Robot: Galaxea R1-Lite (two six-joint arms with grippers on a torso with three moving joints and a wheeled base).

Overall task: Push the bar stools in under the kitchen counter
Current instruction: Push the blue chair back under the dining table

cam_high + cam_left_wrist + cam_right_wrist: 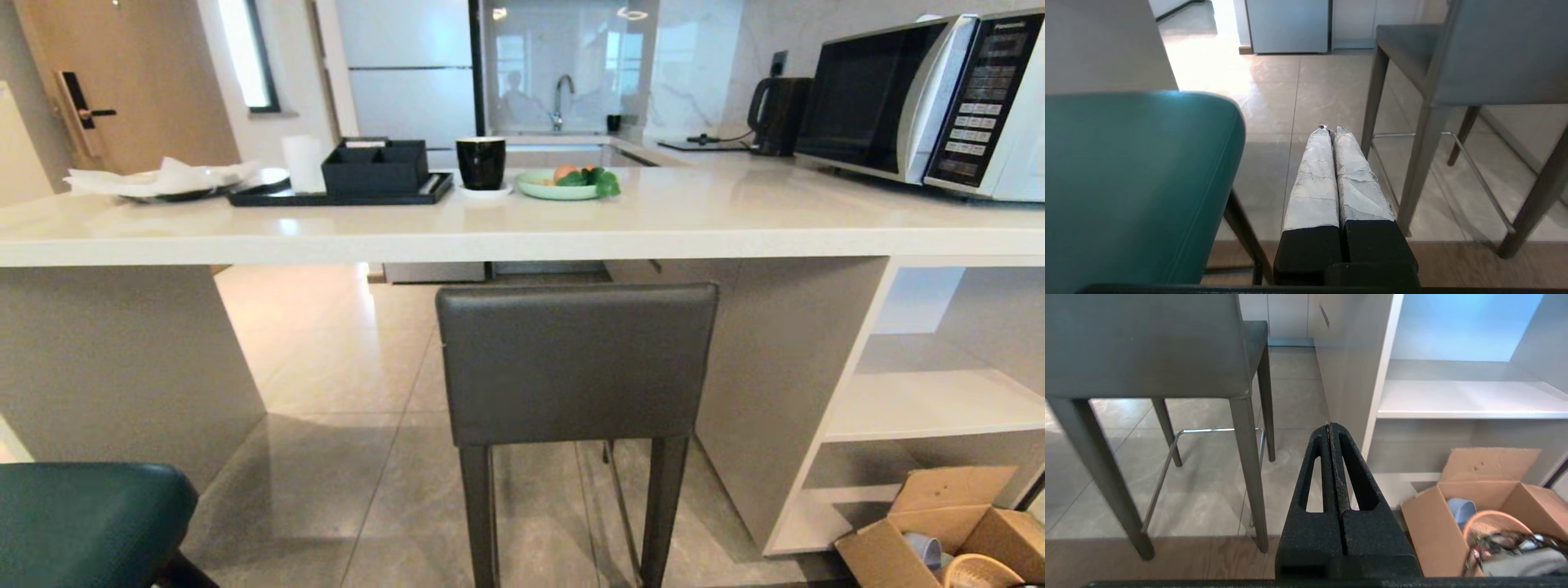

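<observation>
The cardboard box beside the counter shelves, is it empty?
No, the cardboard box holds a blue cup, a woven basket and some cables.

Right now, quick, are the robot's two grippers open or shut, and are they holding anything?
Left gripper: jaws shut, holding nothing, beside the teal leather stool.
Right gripper: jaws shut, holding nothing.

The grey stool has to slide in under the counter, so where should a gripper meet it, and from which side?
Press on the flat rear face of the grey stool, near the top of its boxy backrest, coming from the robot's side. That broad upright panel squarely faces the robot, with the kitchen counter straight behind it.
</observation>
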